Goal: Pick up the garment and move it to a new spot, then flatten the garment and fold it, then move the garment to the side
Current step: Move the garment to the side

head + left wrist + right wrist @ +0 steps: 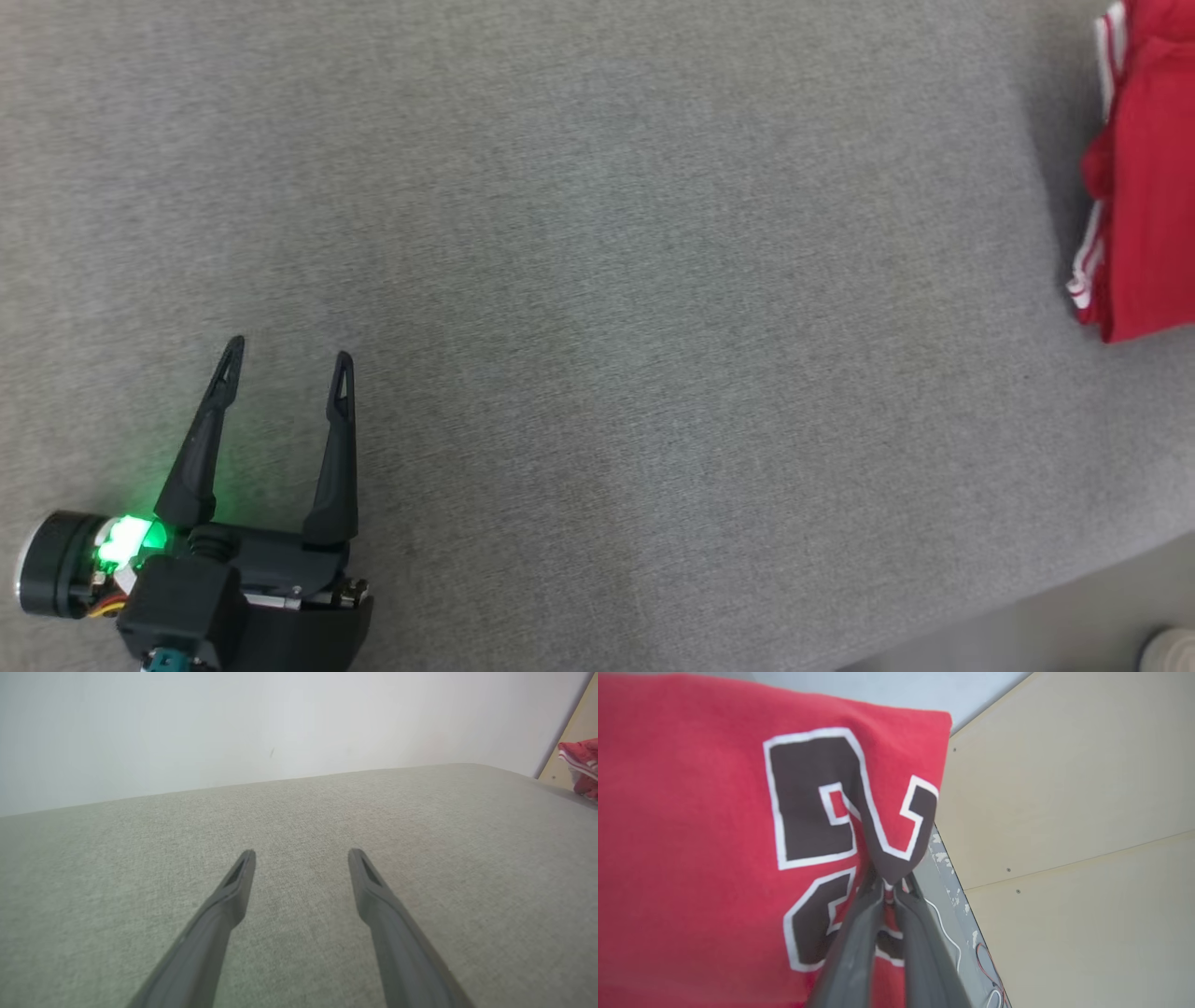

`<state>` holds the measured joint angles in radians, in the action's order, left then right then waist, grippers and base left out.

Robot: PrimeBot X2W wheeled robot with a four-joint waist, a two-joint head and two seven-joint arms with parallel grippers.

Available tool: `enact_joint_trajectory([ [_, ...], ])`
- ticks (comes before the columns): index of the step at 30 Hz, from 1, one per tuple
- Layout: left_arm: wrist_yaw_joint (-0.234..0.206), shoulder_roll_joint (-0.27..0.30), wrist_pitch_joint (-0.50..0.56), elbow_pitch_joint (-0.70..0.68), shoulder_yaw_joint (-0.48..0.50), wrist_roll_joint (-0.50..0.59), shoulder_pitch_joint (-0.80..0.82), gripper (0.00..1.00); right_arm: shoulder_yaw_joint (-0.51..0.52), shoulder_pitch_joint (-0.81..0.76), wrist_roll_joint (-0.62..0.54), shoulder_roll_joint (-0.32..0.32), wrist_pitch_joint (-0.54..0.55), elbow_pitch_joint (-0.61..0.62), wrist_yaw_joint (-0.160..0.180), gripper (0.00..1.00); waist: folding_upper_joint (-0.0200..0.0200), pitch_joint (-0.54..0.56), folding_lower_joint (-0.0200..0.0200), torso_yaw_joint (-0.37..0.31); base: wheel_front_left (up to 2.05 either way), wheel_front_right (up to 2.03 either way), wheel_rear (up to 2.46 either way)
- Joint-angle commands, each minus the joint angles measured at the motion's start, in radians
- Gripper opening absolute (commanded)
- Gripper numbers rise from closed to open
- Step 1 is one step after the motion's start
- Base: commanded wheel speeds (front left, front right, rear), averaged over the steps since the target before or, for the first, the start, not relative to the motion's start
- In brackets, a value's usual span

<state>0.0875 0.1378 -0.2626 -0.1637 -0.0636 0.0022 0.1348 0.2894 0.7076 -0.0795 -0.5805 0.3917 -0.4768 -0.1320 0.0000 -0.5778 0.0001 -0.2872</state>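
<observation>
The garment is a red jersey with white trim, folded at the far right edge of the grey surface; a corner of the garment also shows in the left wrist view. Up close, the garment carries large dark numerals outlined in white. My right gripper is shut on a pinched fold of that fabric near its right edge. At the lower left of the head view my left gripper hovers open over bare cloth, and between the fingers of the left gripper there is nothing.
The grey fabric surface ends at a front edge at the lower right, with pale floor beyond. A white wall rises behind it. Beige panels and loose cables lie beside the garment.
</observation>
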Motion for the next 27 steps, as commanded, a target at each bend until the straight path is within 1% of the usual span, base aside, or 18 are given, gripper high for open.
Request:
enact_joint_trajectory([
  [1, -0.002, 0.005, -0.002, -0.004, 0.001, 0.005, 0.013, 1.0, -0.001, 0.01, -0.008, 0.012, -0.016, 0.0, 0.003, 1.0, 0.0, -0.011, -0.0001, -0.019, 0.0, 0.0, 0.0],
  [7, 0.0, 0.02, -0.002, -0.035, -0.007, 0.0, 0.021, 1.0, -0.036, 0.041, -0.03, 0.044, -0.185, -0.041, 0.003, 1.0, 0.0, -0.009, -0.0001, -0.05, 0.0, 0.0, 0.0],
  [12, 0.006, 0.016, -0.002, -0.051, -0.012, -0.029, 0.018, 1.0, -0.064, 0.049, -0.005, 0.085, -0.237, -0.075, 0.003, 1.0, 0.0, 0.016, -0.0001, -0.059, 0.0, 0.0, 0.0],
  [15, -0.006, 0.009, -0.002, -0.054, 0.003, -0.037, 0.011, 1.0, -0.077, 0.024, 0.013, 0.119, -0.268, -0.069, 0.003, 1.0, 0.0, 0.041, -0.0001, -0.057, 0.0, 0.0, 0.0],
  [18, -0.013, 0.005, -0.002, -0.044, 0.011, -0.041, -0.002, 1.0, -0.1, -0.008, 0.038, 0.151, -0.314, -0.038, 0.003, 1.0, 0.0, 0.078, -0.0001, -0.054, 0.0, 0.0, 0.0],
  [20, -0.014, -0.009, -0.002, -0.034, 0.015, -0.06, -0.009, 1.0, -0.12, -0.037, 0.057, 0.173, -0.347, -0.004, 0.003, 1.0, 0.0, 0.109, -0.0001, -0.049, 0.0, 0.0, 0.0],
  [21, -0.015, -0.013, -0.002, -0.026, 0.018, -0.067, -0.012, 1.0, -0.13, -0.053, 0.056, 0.174, -0.361, 0.012, 0.003, 1.0, 0.0, 0.124, -0.0001, -0.045, 0.0, 0.0, 0.0],
  [24, -0.026, -0.032, -0.002, 0.008, 0.034, -0.092, -0.028, 1.0, -0.156, -0.105, 0.096, 0.214, -0.405, 0.073, 0.003, 1.0, 0.0, 0.179, -0.0001, -0.031, 0.0, 0.0, 0.0],
  [27, -0.029, -0.05, -0.002, 0.041, 0.052, -0.123, -0.048, 1.0, -0.18, -0.169, 0.134, 0.235, -0.436, 0.129, 0.003, 1.0, 0.0, 0.243, -0.0001, -0.014, 0.0, 0.0, 0.0],
])
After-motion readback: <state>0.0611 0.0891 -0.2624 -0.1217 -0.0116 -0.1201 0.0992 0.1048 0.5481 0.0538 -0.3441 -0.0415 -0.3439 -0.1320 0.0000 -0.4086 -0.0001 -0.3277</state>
